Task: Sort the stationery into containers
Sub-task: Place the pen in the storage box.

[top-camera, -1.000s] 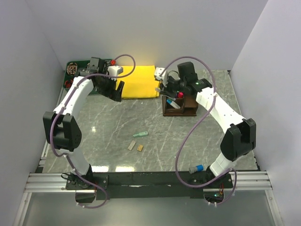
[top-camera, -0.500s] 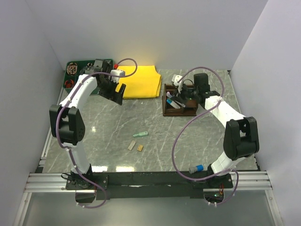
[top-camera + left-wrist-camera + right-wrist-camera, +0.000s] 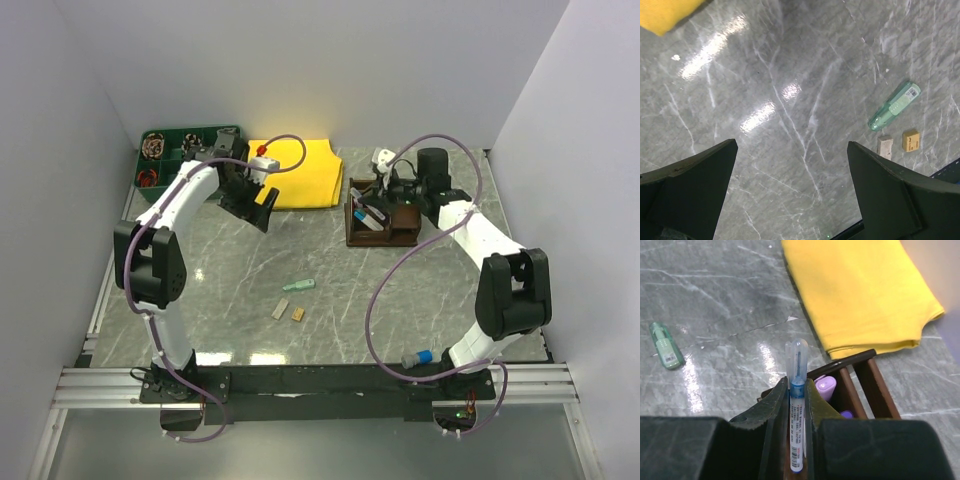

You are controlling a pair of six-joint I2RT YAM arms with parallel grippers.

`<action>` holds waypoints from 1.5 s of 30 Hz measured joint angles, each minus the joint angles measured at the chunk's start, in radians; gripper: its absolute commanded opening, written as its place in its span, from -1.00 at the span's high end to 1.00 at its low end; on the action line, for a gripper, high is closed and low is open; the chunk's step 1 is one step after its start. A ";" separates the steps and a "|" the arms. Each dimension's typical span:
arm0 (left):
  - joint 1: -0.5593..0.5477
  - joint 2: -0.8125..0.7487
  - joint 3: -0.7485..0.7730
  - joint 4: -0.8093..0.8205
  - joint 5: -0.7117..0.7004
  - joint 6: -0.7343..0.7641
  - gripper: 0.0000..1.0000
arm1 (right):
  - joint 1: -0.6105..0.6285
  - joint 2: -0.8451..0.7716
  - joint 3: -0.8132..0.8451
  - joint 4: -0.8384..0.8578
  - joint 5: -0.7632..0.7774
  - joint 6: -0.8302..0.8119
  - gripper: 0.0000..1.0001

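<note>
My right gripper (image 3: 797,385) is shut on a blue marker pen with a clear cap (image 3: 797,365), held upright over the dark brown wooden organiser (image 3: 875,385), which stands at the right back of the table (image 3: 400,235). Two purple-capped pens (image 3: 826,386) stand in one of its compartments. A green marker (image 3: 298,286) and two small tan blocks (image 3: 288,312) lie mid-table. They also show in the left wrist view, the marker (image 3: 894,106) and the blocks (image 3: 910,140). My left gripper (image 3: 262,205) is open and empty above bare marble, left of them.
A flat yellow cloth (image 3: 295,185) lies at the back between the arms. A green tray (image 3: 190,135) with coiled round items sits at the back left corner. A blue-capped item (image 3: 418,357) lies by the right arm's base.
My left gripper moved right and nearer, off the cloth's left edge. My right gripper moved right with the blue pen and now sits over the organiser.
</note>
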 measured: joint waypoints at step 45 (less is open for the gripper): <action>0.026 0.030 -0.039 -0.021 -0.038 0.028 -0.99 | -0.028 0.138 -0.027 -0.105 -0.011 -0.325 -0.10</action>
